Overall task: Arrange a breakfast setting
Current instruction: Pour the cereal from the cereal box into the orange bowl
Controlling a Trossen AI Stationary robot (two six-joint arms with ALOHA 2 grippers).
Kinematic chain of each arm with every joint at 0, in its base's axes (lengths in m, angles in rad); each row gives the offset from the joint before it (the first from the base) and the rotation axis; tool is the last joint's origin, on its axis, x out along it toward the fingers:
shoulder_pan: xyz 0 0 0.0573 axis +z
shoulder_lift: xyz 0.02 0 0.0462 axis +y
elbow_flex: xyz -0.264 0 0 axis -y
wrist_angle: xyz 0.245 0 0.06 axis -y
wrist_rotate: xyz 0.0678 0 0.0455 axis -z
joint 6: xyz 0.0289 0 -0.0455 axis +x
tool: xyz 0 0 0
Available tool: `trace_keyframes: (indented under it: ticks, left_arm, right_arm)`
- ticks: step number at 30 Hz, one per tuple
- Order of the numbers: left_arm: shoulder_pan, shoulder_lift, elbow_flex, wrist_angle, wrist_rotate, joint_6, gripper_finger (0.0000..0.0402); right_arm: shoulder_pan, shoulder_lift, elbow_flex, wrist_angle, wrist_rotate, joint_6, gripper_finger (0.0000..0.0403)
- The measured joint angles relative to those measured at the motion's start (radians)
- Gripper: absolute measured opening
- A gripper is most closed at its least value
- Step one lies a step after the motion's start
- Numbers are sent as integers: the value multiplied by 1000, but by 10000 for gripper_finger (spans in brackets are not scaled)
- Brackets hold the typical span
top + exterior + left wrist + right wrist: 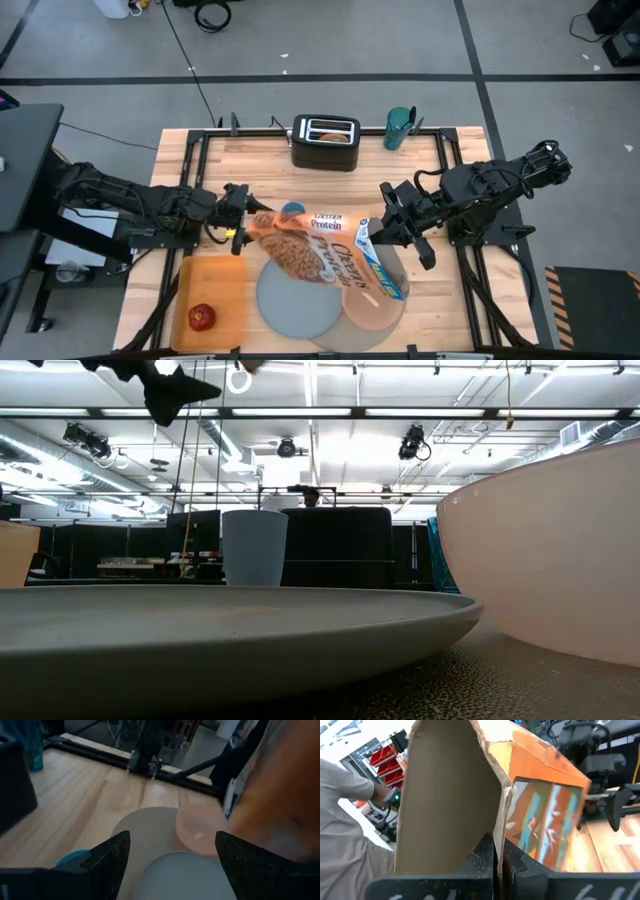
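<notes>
The right gripper (494,856) has its two dark fingers (481,857) pinched together on the torn top flap of the orange cereal box (540,800), the brown card of the opened flap rising just beyond the fingertips. From above, that gripper (385,230) sits at one end of the box and the left gripper (238,232) at the other, so the box (325,250) lies stretched on its side between the two of them, front panel up, printed with a bowl of cereal and the word "Protein".

The left gripper's fingers (107,857) stand well spread in its own wrist view, with the orange of the box blurred just beside one finger. I cannot tell from here whether they grip the box's end or only lie against it.

Beneath the held box, between the two sets of fingers, lie the grey-blue plate (290,300) and the pink bowl (375,310), both on the large round grey mat (335,343), whose edge shows under them. A small blue object (292,210) peeks out just past the left fingers.

Well apart from both grippers, a black toaster (325,143) with a toasted bagel half (330,127) in its slot stands at the table's far edge, the teal cup (399,127) near it. A red apple (201,317) rests on an orange board (215,290) on the left gripper's side.
</notes>
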Motion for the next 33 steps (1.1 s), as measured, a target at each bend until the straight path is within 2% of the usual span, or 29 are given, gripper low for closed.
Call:
trace_keyframes:
  ticks: [3, 9, 13, 17, 20, 24, 28, 33]
  left_arm:
    - [0, -4, 67, -100, 50, -20, 302]
    - [3, -6, 310, -470, 144, 19, 281]
    - [13, 16, 447, -616, 198, 56, 263]
    - [14, 41, 537, -718, 212, 71, 269]
    - [14, 58, 550, -719, 215, 77, 288]
    - [38, 79, 550, -637, 232, 30, 311]
    - [42, 112, 551, -538, 310, 30, 324]
    - [42, 180, 550, -513, 441, 23, 325]
  right_arm:
    - [3, 0, -1, -24, -5, 0, 7]
    - [5, 0, -1, -24, -28, 0, 7]
    - [4, 0, -1, -22, -41, 0, 7]
    - [4, 0, -1, -21, -46, 0, 7]
    - [6, 1, -1, -21, -52, 0, 7]
    - [10, 3, -1, -21, -53, 0, 7]
    - [11, 3, -1, -21, -49, 0, 7]
    - [11, 3, -1, -23, -48, 0, 7]
